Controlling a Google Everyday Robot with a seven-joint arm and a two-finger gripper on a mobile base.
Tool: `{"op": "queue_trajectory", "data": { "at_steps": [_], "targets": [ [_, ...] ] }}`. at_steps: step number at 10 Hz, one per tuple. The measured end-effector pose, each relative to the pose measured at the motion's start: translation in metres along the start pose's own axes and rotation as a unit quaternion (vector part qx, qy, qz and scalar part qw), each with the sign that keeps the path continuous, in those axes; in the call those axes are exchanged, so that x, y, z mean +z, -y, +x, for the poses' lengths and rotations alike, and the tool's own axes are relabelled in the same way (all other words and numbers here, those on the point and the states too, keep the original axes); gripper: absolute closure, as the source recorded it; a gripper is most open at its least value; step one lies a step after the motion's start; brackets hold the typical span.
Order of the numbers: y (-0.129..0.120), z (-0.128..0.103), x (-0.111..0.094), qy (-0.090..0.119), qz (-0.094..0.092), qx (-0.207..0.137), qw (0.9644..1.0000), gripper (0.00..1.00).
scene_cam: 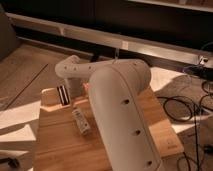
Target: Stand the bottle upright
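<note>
The bottle (80, 120), small, pale cream and oblong, lies on its side on the wooden table (60, 150), left of centre. My thick white arm (120, 110) fills the middle of the view, bends at its elbow (69, 68) and reaches down toward the bottle's far end. My gripper (78, 101) is at the end of that reach, just above the bottle's far end and mostly hidden behind the arm. The bottle looks untouched.
A black-and-white striped block (62, 94) stands near the table's far left corner, just left of the arm. Black cables (192, 107) lie on the floor to the right. A dark wall with a pale rail (100, 37) runs behind the table.
</note>
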Motion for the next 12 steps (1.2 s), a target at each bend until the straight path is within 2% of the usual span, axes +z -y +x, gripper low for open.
{"op": "queue_trajectory", "data": {
  "at_steps": [3,5,6,8,12],
  "targets": [
    [-0.032,-0.021,-0.002,0.038,-0.005,-0.057,0.9977,0.35],
    [-0.053,-0.028,0.000,0.049,-0.012,-0.087,0.9950,0.35],
    [-0.065,-0.027,0.004,0.046,-0.007,-0.103,0.9936,0.35],
    [-0.063,-0.019,0.012,0.029,0.010,-0.109,0.9936,0.35],
    [-0.046,-0.007,0.035,-0.016,0.042,-0.090,0.9949,0.35]
  ]
}}
